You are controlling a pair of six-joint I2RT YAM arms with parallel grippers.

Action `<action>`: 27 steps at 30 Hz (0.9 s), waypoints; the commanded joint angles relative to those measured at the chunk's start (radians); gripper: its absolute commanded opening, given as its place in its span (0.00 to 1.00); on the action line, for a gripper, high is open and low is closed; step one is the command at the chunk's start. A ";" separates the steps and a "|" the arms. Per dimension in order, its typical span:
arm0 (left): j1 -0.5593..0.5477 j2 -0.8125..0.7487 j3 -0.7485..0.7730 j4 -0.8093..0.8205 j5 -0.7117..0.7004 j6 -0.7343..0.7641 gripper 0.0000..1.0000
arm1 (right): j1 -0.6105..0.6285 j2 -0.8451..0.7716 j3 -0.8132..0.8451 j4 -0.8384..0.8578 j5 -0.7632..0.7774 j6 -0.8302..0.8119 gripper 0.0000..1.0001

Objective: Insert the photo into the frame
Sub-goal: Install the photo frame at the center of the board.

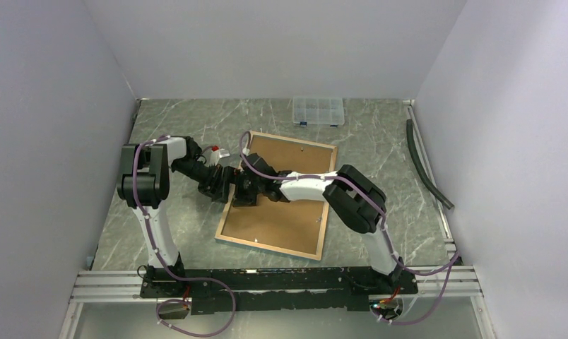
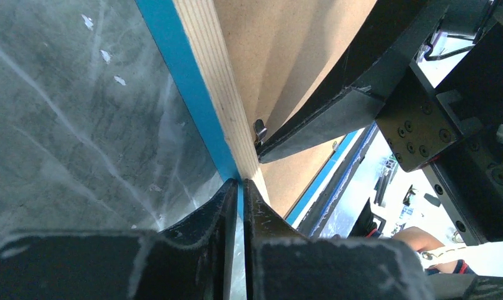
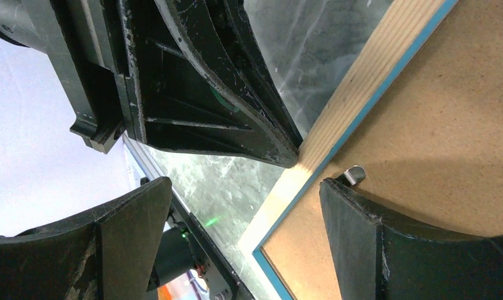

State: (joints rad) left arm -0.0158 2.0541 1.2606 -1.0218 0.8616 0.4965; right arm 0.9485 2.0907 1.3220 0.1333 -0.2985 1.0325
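The frame (image 1: 267, 244) lies face down on the table, tan wood rim up, with the brown backing board (image 1: 281, 219) inside it. The photo is hidden. My left gripper (image 1: 232, 185) is at the frame's left rim; its jaws stand nearly together, tips touching the blue outer edge (image 2: 205, 119) and wood rim (image 2: 221, 94). My right gripper (image 3: 244, 187) is open, straddling the same rim. One finger (image 3: 374, 237) rests on the board beside a small metal tab (image 3: 355, 175), and the other finger (image 3: 130, 231) hangs over the table outside the frame.
A clear plastic compartment box (image 1: 318, 111) stands at the back of the table. A dark hose (image 1: 426, 166) runs along the right wall. A small red-and-white fitting (image 1: 215, 150) sits on the left arm's wrist. Grey walls close in both sides.
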 commanded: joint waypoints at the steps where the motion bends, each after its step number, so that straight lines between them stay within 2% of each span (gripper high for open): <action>1: -0.023 -0.023 -0.025 0.014 -0.012 0.044 0.13 | -0.001 0.046 0.026 -0.038 0.016 -0.028 0.93; 11: -0.022 -0.031 -0.019 0.006 -0.021 0.046 0.12 | -0.044 -0.123 -0.072 -0.028 -0.001 -0.098 0.93; 27: -0.022 -0.040 -0.032 0.025 -0.014 0.026 0.11 | -0.044 0.003 -0.026 0.021 -0.073 -0.058 0.92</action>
State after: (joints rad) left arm -0.0223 2.0411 1.2484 -1.0142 0.8623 0.5068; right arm 0.8864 2.0464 1.2652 0.1345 -0.3458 0.9611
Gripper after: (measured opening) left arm 0.116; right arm 0.925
